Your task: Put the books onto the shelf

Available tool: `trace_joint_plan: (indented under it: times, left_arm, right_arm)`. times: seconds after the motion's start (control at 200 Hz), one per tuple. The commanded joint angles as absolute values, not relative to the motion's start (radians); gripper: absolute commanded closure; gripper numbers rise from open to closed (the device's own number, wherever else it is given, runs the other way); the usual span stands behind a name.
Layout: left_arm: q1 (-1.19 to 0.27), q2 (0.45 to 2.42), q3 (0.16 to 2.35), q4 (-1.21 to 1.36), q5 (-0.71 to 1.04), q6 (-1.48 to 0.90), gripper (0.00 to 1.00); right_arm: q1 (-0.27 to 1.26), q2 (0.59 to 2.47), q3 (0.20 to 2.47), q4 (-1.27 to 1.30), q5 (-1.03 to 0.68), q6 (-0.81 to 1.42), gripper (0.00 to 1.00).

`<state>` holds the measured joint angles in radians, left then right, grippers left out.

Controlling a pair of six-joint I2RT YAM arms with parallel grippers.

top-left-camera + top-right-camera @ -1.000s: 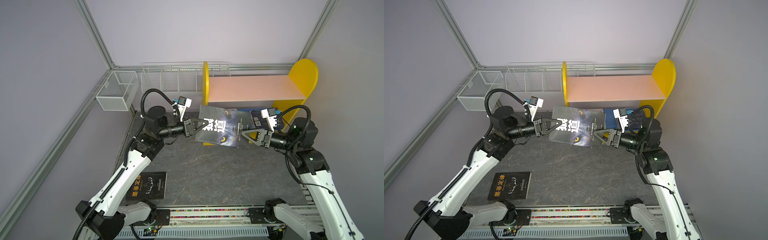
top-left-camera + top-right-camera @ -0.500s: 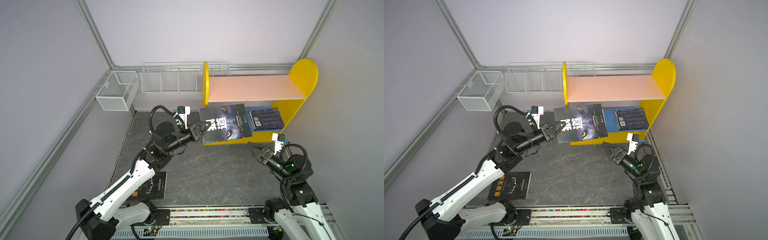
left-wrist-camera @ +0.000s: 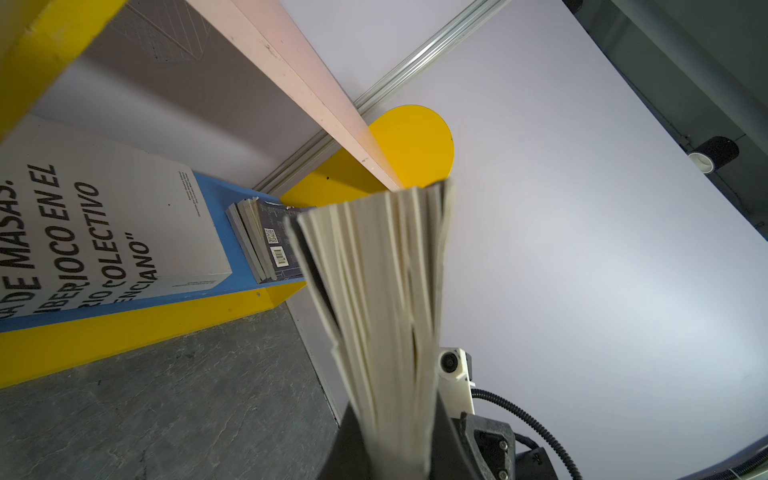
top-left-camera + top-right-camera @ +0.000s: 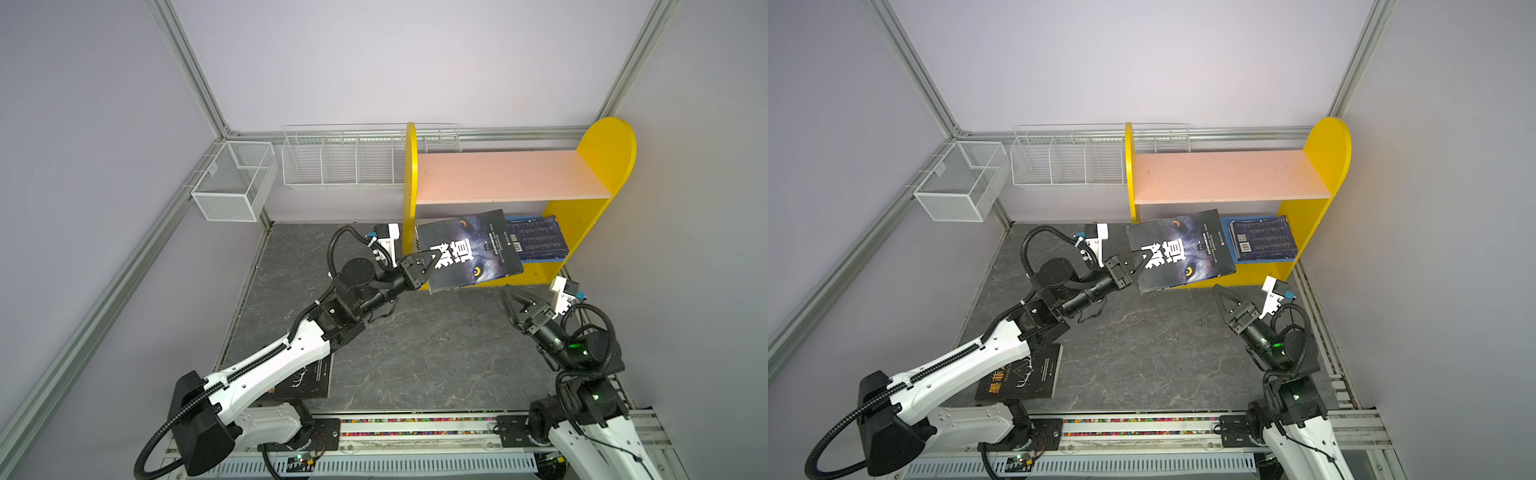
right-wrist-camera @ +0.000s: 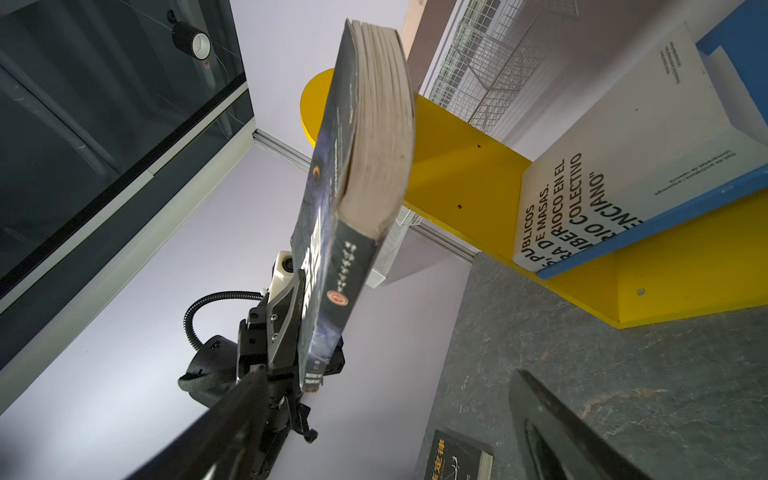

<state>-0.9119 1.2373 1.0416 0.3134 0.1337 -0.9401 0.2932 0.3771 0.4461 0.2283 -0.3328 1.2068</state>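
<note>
Before shelf [image 4: 498, 174], black book [image 4: 473, 249] clamped in left claw [image 4: 433, 257]

In both top views the held book [image 4: 469, 249] covers nearly all of the white book [image 3: 108, 216] (its title is cut off in the left wrist view). The left arm [image 4: 963, 365] overlaps the black book [image 4: 1025, 380] near the front edge of the table [image 4: 1163, 353].
</note>
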Motion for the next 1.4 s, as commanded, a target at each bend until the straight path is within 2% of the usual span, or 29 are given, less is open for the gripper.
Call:
trace_joint_plan:
  times: [0.0, 0.175, 0.395, 0.725, 0.885, 0.975, 1.02, 1.09, 1.225, 1.395]
  left_arm:
    - [-0.932, 1.257, 1.081, 0.435, 0.086, -0.97, 1.0]
    - [-0.939, 1.305, 1.089, 0.483, 0.106, -1.006, 1.0]
    - [-0.949, 1.327, 1.09, 0.5, 0.12, -1.033, 1.0]
    - [-0.953, 1.336, 1.079, 0.501, 0.127, -1.041, 1.0]
    - [-0.953, 1.35, 1.104, 0.428, 0.129, -1.019, 1.0]
    - [-0.951, 1.354, 1.136, 0.335, 0.108, -0.972, 1.0]
    - [-0.95, 1.352, 1.156, 0.274, 0.09, -0.937, 0.93]
    - [-0.939, 1.347, 1.183, 0.188, 0.063, -0.903, 0.74]
    - [-0.888, 1.319, 1.175, 0.121, 0.061, -0.885, 0.46]
    - [-0.809, 1.239, 1.12, 0.062, 0.041, -0.873, 0.32]
  right_arm:
    - [0.327, 0.409, 0.44, 0.342, -0.274, 1.222, 0.08]
    - [0.355, 0.475, 0.449, 0.385, -0.242, 1.213, 0.16]
    - [0.367, 0.542, 0.433, 0.456, -0.184, 1.234, 0.46]
    - [0.4, 0.66, 0.387, 0.589, -0.12, 1.314, 0.66]
    - [0.417, 0.671, 0.367, 0.616, -0.054, 1.331, 0.88]
    - [0.418, 0.648, 0.368, 0.565, -0.016, 1.33, 0.91]
    - [0.419, 0.638, 0.368, 0.532, 0.006, 1.33, 0.92]
    - [0.42, 0.62, 0.364, 0.495, 0.031, 1.336, 0.94]
    - [0.421, 0.599, 0.36, 0.453, 0.053, 1.344, 0.94]
    - [0.423, 0.618, 0.395, 0.43, 0.075, 1.304, 0.94]
